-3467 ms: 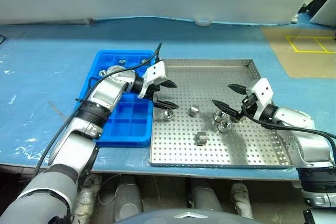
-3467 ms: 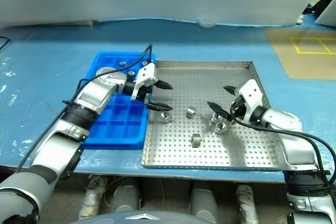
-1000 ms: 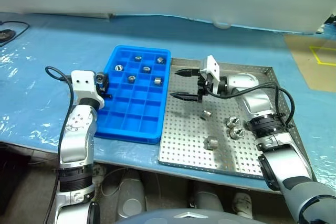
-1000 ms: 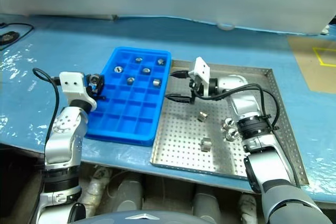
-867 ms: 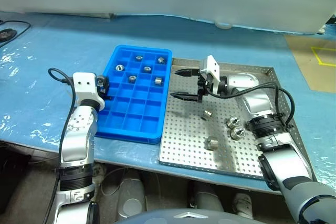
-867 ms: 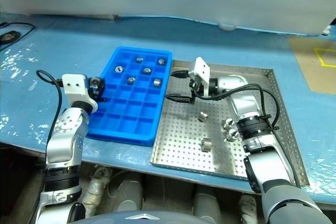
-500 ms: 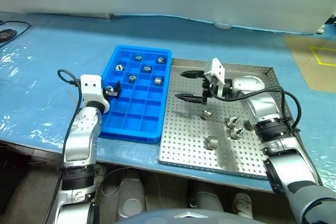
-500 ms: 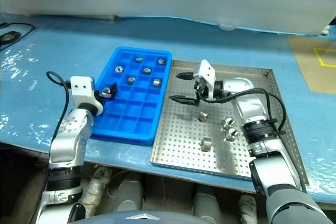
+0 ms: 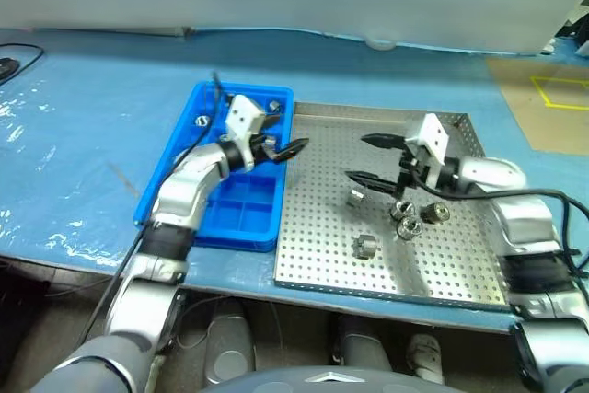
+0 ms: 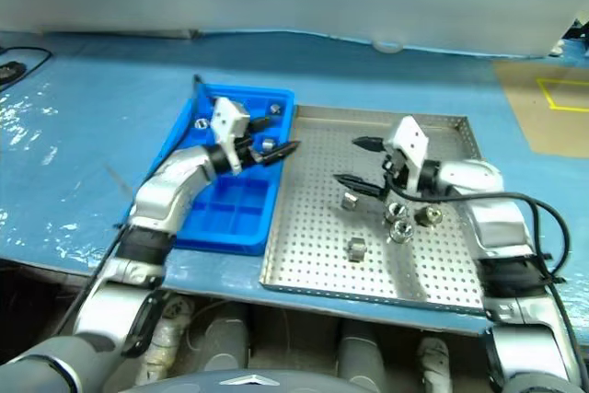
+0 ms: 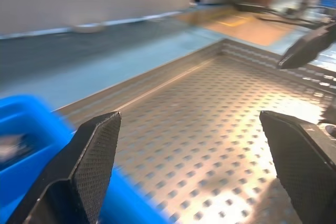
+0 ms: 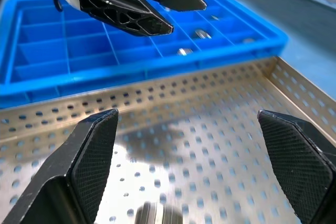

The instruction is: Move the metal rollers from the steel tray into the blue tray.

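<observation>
Blue plastic sheeting [image 9: 83,108] covers the bench. Head views: large square silvery steel tray with perforated base [image 9: 442,260] sits on it, bright blue compartmented plastic tray [image 9: 248,218] touching the steel tray's left rim. Small silvery metal rollers with dark centre holes: five on the steel tray, one [image 9: 356,197] near mid-tray, three to its right, one [image 9: 364,246] nearer the front rim. More rollers sit in the far compartments of the blue tray, e.g. [image 9: 202,121]. Left gripper [image 9: 287,149] hangs over the seam between the two trays, black fingers apart, nothing between them. Right gripper [image 9: 365,158] is over the steel tray, just beyond the mid-tray roller, fingers spread wide, empty.

Left wrist view: both textured fingers [image 11: 84,166] stand far apart over the steel tray's perforated base, blue tray's edge [image 11: 26,124] beside them.

Right wrist view: fingers [image 12: 89,161] wide apart over the steel tray, blurred roller [image 12: 157,214] below them. Left gripper's open tips [image 12: 157,3] reach past the blue tray's rim, rollers [image 12: 184,52] in its cells.
</observation>
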Motion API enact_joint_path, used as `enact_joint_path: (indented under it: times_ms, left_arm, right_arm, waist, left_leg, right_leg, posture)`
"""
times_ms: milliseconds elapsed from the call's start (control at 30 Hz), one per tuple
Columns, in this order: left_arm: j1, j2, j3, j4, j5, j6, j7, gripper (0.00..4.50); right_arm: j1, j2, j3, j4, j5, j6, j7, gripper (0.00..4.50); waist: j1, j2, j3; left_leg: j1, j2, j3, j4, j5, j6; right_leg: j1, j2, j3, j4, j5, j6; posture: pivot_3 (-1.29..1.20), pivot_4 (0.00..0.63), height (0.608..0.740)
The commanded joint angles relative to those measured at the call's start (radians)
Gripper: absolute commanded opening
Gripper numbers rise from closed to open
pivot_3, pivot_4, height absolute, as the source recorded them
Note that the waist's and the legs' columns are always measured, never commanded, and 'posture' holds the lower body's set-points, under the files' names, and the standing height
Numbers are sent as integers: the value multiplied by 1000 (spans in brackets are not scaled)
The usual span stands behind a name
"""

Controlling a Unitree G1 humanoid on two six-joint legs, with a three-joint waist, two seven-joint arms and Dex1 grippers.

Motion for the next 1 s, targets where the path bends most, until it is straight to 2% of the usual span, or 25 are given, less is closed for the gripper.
enact_joint_path:
  times_ms: [33, 233, 433, 533, 600, 733, 867, 1000]
  left_arm:
    - [-101, -30, -52, 154, 25, -60, -99, 4445]
    - [-236, -114, -122, 424, 100, -154, -193, 4445]
    - [-259, -146, -181, 542, 169, -192, -277, 4445]
    - [-241, -127, -252, 575, 261, -215, -279, 3857]
    - [-229, -118, -269, 576, 288, -228, -289, 3218]
    - [-208, -135, -223, 548, 256, -210, -274, 1907]
    - [-204, -153, -117, 473, 155, -127, -263, 1907]
    - [-166, -141, 13, 312, 75, -52, -116, 1907]
  right_arm:
    - [68, -35, -88, -119, 30, 31, -53, 4500]
    - [243, -54, -186, -254, 40, 68, -137, 4500]
    - [364, -51, -246, -344, 44, 91, -201, 4500]
    - [397, -52, -257, -368, 45, 94, -222, 4500]
    - [403, -52, -260, -377, 50, 96, -229, 4500]
    - [364, -53, -234, -378, 65, 108, -235, 4500]
    - [293, -48, -219, -380, 118, 138, -222, 4500]
    - [149, -40, -127, -332, 175, 171, -155, 4500]
  waist:
    - [-16, 0, 0]
    - [-71, 0, 0]
    - [-98, 0, 0]
    - [-110, 0, 0]
    - [-118, 0, 0]
    - [-121, 0, 0]
    - [-120, 0, 0]
    - [-119, 1, 0]
  left_leg:
    - [1, -1, 1, 0, 0, 0]
    - [2, -1, 3, 0, -1, 1]
    - [2, -1, 4, -1, -2, 2]
    - [2, -1, 4, -1, -2, 3]
    - [1, -1, 4, -1, -2, 3]
    - [1, -1, 4, -1, -2, 3]
    - [1, -1, 5, -1, -3, 4]
    - [1, -1, 5, -1, -3, 4]
  right_leg:
    - [0, 0, 2, 1, 0, 0]
    - [0, 0, 4, 0, -1, 2]
    - [-1, 0, 5, -2, -2, 3]
    - [-1, 0, 5, -3, -2, 4]
    - [0, 0, 5, -4, -5, 9]
    - [0, 0, 4, -4, -6, 10]
    - [-1, 0, 5, -4, -2, 4]
    - [-1, 0, 4, -4, -2, 3]
  posture:
    - [-212, 150, 740]
    - [-363, 150, 740]
    - [-432, 150, 740]
    - [-445, 150, 740]
    - [-444, 150, 740]
    - [-426, 150, 740]
    - [-376, 150, 740]
    - [-274, 150, 740]
